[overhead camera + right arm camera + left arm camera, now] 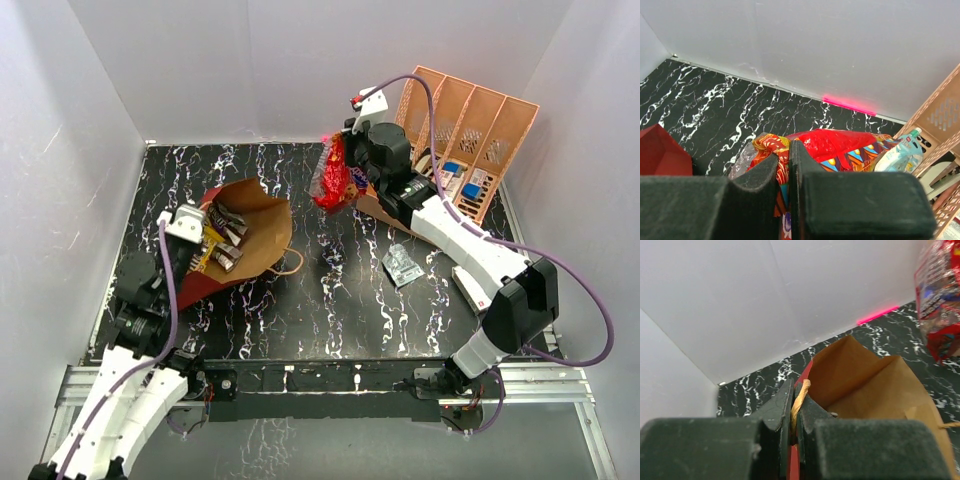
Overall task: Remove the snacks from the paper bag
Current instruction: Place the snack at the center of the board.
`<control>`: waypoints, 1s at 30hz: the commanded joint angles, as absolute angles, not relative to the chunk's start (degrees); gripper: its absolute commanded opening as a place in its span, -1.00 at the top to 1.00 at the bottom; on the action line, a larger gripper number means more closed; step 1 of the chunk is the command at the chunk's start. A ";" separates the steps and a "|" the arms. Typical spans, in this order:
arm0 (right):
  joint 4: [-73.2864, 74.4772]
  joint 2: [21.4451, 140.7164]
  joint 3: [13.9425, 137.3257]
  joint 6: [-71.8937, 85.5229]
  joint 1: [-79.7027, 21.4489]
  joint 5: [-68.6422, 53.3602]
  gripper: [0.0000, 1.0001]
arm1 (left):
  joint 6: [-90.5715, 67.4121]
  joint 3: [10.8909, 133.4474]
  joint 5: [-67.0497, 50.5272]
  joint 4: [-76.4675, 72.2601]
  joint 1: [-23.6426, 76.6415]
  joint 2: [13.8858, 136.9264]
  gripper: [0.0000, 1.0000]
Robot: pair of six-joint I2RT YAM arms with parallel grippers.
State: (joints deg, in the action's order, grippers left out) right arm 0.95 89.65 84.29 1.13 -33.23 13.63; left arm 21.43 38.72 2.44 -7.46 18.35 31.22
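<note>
Fingers [781,407] of the left gripper [796,390] are pressing together on the paper bag [262,225], pinching its rim w/ the tan cord handle [803,386] caught between them. That pinch is holding the mouth open. Bag is lying on its side on the table [340,310], long axis running near-left to far-right, brown inside facing up & to the right. Candy bars [225,235] are sitting just inside the mouth, right beside the left fingers.

Moving right: the red packet [332,175] is hanging clear of the bag, above the far part of the table. The right gripper [350,165] is pinching its top edge w/ fingers closed tight. A silvery packet [403,265] is lying flat on the table, apart from the bag. The peach organizer [470,120] is standing far right.

Judging next move: packet probably needs setting down first. The bars are then lying left of & nearer than the right gripper. Left arm is closer but busy w/ the rim, so the right arm is likely doing the reaching, in along the bag's axis.
</note>
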 commanded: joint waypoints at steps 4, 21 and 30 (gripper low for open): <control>-13.76 90.86 85.71 5.46 -32.95 10.72 0.85 | 13.08 36.13 0.27 -1.11 19.13 23.59 1.00; -16.26 89.89 72.90 11.39 -33.41 5.25 0.85 | -14.05 41.93 -2.32 19.37 19.22 17.98 1.00; -16.65 81.41 52.05 15.07 -37.76 5.21 0.85 | -13.59 45.54 2.39 15.71 19.16 24.62 1.00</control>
State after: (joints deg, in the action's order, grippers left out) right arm -10.63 84.71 56.99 12.05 -36.32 7.05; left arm -13.13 41.23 0.32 18.00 18.90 20.86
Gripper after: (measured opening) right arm 0.086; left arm 0.008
